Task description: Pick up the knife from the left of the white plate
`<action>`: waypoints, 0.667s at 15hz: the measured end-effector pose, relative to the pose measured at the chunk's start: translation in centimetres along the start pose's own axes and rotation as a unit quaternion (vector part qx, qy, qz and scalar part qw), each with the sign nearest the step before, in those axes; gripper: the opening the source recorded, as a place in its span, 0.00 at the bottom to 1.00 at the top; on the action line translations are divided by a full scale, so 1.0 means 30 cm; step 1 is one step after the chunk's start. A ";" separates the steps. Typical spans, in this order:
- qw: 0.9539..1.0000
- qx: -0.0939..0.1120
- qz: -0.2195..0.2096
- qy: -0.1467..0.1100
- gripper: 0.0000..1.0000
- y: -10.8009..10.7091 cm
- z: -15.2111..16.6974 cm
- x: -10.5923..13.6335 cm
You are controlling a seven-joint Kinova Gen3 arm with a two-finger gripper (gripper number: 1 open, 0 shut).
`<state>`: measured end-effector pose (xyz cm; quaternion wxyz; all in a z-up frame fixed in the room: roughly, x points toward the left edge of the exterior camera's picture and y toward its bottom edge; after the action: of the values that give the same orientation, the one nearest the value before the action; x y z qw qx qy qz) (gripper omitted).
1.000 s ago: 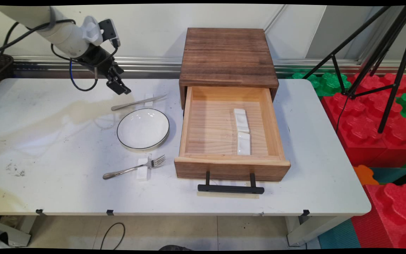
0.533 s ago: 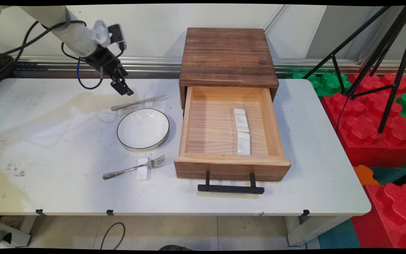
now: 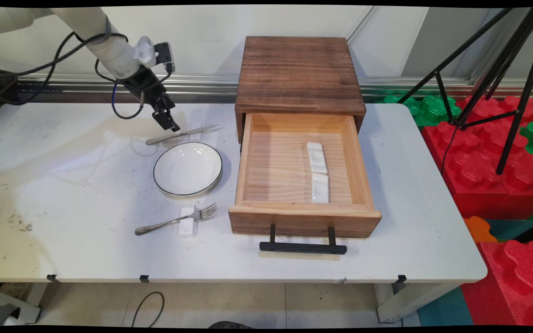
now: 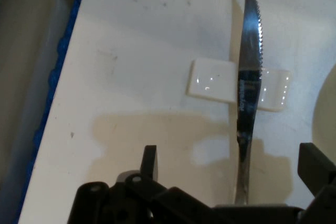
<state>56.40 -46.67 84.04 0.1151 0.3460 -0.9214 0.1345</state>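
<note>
Fingers (image 3: 168,121) above knife (image 3: 181,134)

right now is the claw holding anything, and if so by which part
Nothing is held. The claw is open and hovers above the knife, which lies across its white rest on the table.

A polished, mirror-bright metal finish is shown by the serrated silver table knife (image 4: 249,85), which is laid on a small white glazed ceramic rest (image 4: 212,80) — glossy, with bright glints. A matt black plastic look is carried by the black two-finger gripper (image 4: 231,174). The white table top (image 3: 63,185) is seen as smooth but stained and scuffed. The round white black-rimmed plate (image 3: 188,169) appears glazed; the open light-wood drawer (image 3: 275,166) — bare, visibly grained, matt.
</note>
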 end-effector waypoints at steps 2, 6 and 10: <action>1.000 -0.006 0.001 -0.004 1.00 -0.016 0.022 0.003; 1.000 -0.019 0.004 -0.010 1.00 -0.038 0.055 0.004; 0.999 -0.034 0.009 -0.013 1.00 -0.054 0.089 0.009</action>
<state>56.99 -48.87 81.91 0.1131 0.3353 -0.9300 0.0995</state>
